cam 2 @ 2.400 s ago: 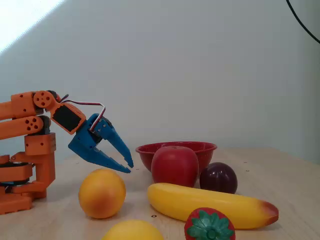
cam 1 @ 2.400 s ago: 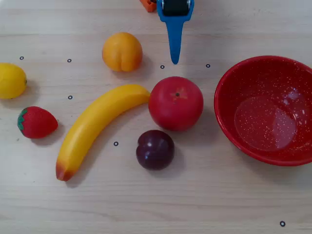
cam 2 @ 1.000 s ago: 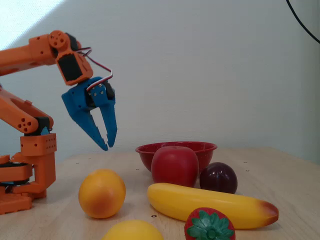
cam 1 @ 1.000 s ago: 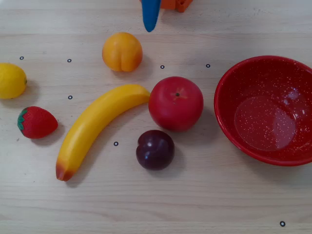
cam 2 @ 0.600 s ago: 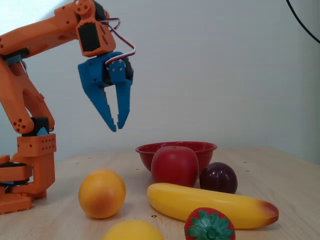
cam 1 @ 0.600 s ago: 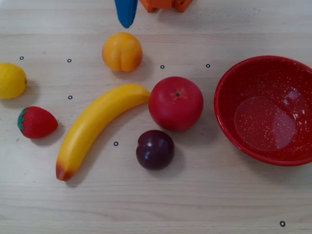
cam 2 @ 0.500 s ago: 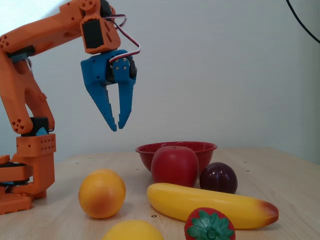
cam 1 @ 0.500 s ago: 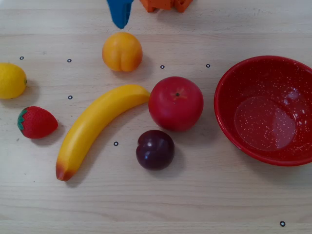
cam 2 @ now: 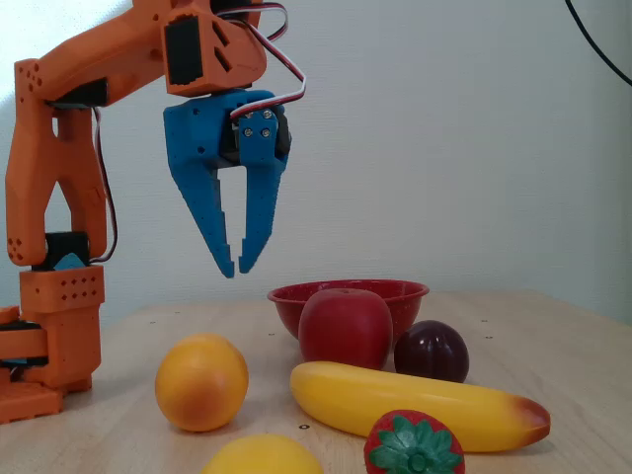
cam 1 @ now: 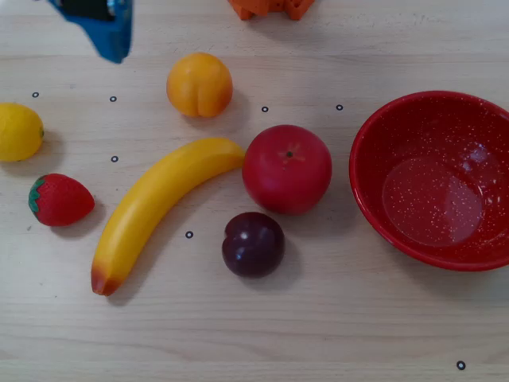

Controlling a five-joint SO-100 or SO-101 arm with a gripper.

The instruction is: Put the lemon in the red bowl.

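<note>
Risk: the lemon [cam 1: 19, 131] lies at the far left edge of the overhead view, and the red bowl [cam 1: 374, 199] at the far right, well apart. A carry between them would likely pass over the peach [cam 1: 199, 84], banana [cam 1: 155, 209] and apple [cam 1: 286, 168]; a low pass could knock one of them.
Risk of wrong pick: peach and banana are also yellowish and lie closer to the arm's base, so either could be mistaken for the target.
Risk of slip: the lemon looks smooth and rounded, so an off-centre squeeze could probably roll it toward the strawberry [cam 1: 60, 200] just beside it.
Lemon: small, bright yellow, oval, resting on the table [cam 1: 318, 334]; only its top shows at the bottom edge of the fixed view.
Fingers: the gripper [cam 2: 237, 269] hangs high above the table, pointing down, its fingers [cam 2: 219, 247] nearly closed with only a thin gap at the tips, holding nothing.
Bowl: empty, glossy red with white speckles.
Progress: lemon untouched, judged from its place.
</note>
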